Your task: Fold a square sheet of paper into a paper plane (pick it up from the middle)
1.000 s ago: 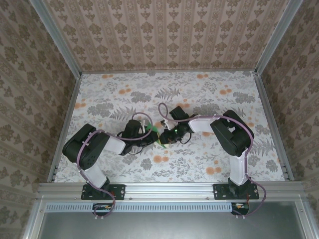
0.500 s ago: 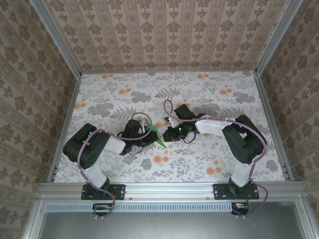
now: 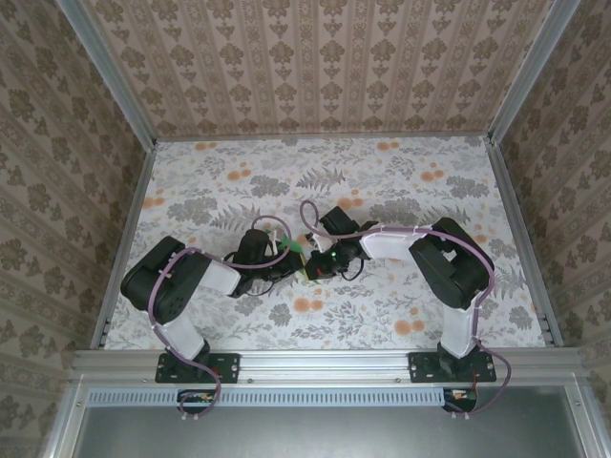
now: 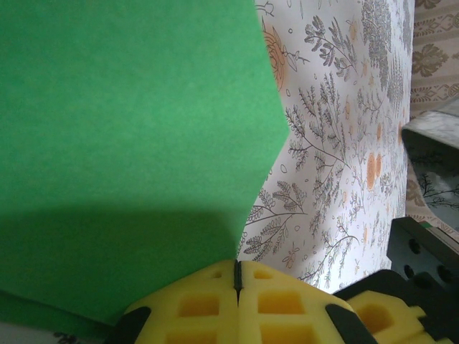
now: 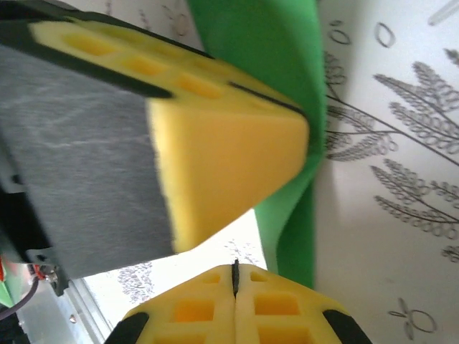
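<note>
— What shifted?
— The right arm swung back leftward, bringing the right gripper [image 5: 234, 283] up against the left gripper [image 4: 237, 283] again near the middle of the table [image 3: 401, 181].
— Poses?
— Both elbows were bent, forearms low, tips facing each other.
— Jaws?
— Both were pressed fully together. The left pinched the green paper [image 4: 129, 129] at its edge. The paper ran just beside the right's finger; I couldn't tell if that one gripped it.

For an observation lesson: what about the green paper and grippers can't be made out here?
- Top view: green paper is a sliver between the arms; folds too small to read.
- Left wrist view: paper's outline cut off by top and left edges.
- Right wrist view: left gripper covers the paper; whether right gripper pinches it is hidden.
</note>
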Tool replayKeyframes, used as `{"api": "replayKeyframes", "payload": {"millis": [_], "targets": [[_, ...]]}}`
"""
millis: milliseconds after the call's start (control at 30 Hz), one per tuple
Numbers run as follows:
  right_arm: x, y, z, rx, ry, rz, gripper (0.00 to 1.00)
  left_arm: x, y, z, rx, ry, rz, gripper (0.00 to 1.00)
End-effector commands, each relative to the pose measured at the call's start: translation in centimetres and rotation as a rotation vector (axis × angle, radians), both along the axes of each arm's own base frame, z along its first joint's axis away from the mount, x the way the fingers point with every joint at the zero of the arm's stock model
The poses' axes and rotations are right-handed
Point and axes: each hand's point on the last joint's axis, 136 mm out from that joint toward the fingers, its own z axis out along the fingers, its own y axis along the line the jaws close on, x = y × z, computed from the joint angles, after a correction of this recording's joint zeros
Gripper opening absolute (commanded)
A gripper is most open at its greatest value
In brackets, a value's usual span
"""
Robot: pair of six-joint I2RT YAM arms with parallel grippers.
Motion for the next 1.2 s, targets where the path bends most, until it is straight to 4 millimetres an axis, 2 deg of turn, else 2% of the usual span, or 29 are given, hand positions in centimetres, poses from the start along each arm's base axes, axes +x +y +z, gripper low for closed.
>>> {"api": "replayKeyframes", "payload": {"millis": [0, 533, 600, 700, 767, 967, 1167], "targets": [[0.0, -1.3, -1.6, -0.092, 0.006, -0.006, 0.0, -1.0, 2.0, -3.7, 0.109, 0.12, 0.052, 0.03], [-2.3, -4.3, -3.4, -0.177, 0.061, -0.009, 0.0, -1.1, 2.9, -4.8, 0.138, 0.179, 0.077, 0.02], [-1.5, -4.0, -1.9, -0.139, 0.035, -0.031, 0.0, -1.1, 2.8, -4.8, 0.133, 0.179, 0.072, 0.02], [-0.3, -1.7, 1.1, -0.019, -0.004, -0.027, 0.0, -1.1, 2.6, -4.7, 0.124, 0.18, 0.066, 0.02], [0.3, -0.7, 1.7, 0.007, -0.013, -0.02, 0.0, -1.0, 2.4, -4.6, 0.118, 0.18, 0.064, 0.02], [1.1, 0.0, -0.5, -0.016, 0.017, -0.025, 0.0, -0.9, 2.2, -4.3, 0.105, 0.179, 0.057, 0.02], [0.6, -1.2, -2.3, -0.086, 0.033, -0.028, 0.0, -0.6, 1.8, -3.6, 0.082, 0.167, 0.05, 0.02]]}}
